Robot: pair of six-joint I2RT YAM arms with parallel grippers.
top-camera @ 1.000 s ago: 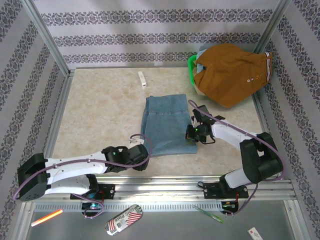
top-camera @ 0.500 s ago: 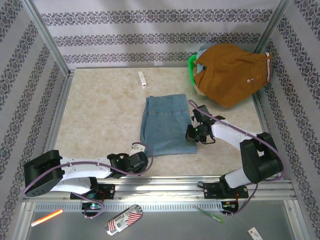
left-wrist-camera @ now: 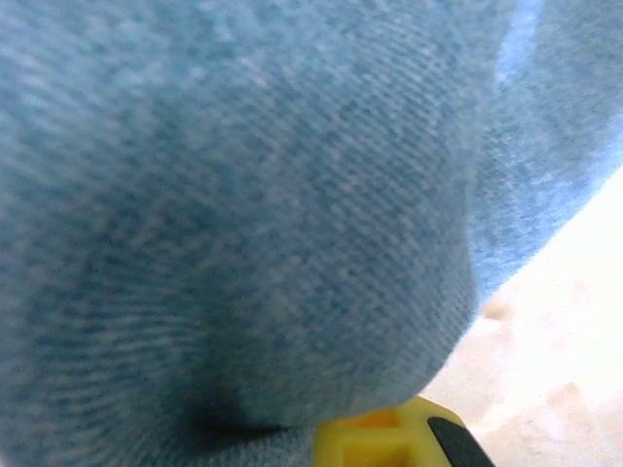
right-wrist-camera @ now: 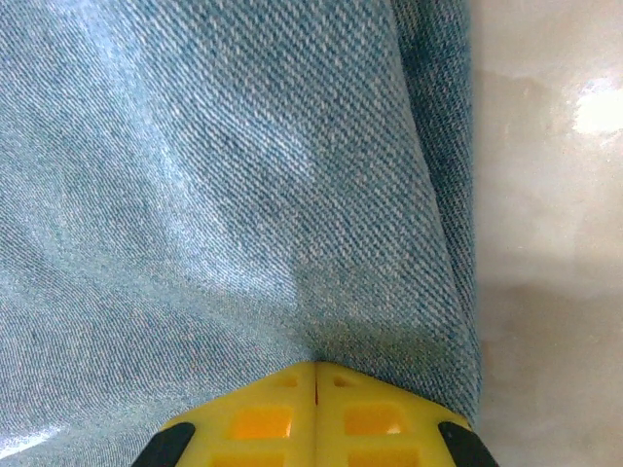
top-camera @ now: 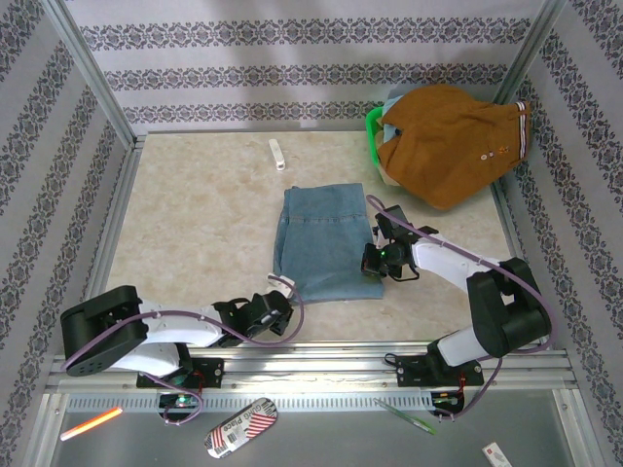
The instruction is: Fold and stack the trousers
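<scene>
One pale marbled table [top-camera: 195, 224] carries everything. Near its middle lie the trousers [top-camera: 326, 238], folded into a flat blue denim rectangle whose long sides run from 12 to 6 o'clock. At the table's 1 o'clock corner a brown garment [top-camera: 448, 141] is heaped over a green basket [top-camera: 372, 126].

The right gripper [top-camera: 375, 261] sits at the trousers' 4 o'clock edge. In the right wrist view its yellow fingers [right-wrist-camera: 243, 428] are pressed together, with the denim [right-wrist-camera: 243, 175] puckering into a crease at their tips, pinching the folded edge.

The left gripper [top-camera: 282, 297] rests at the trousers' 7 o'clock corner. In the left wrist view the denim [left-wrist-camera: 243, 195] bulges over one yellow fingertip [left-wrist-camera: 389, 443], and the jaws are closed.

A small white object [top-camera: 277, 154] lies alone at 12 o'clock, well apart from the trousers.
</scene>
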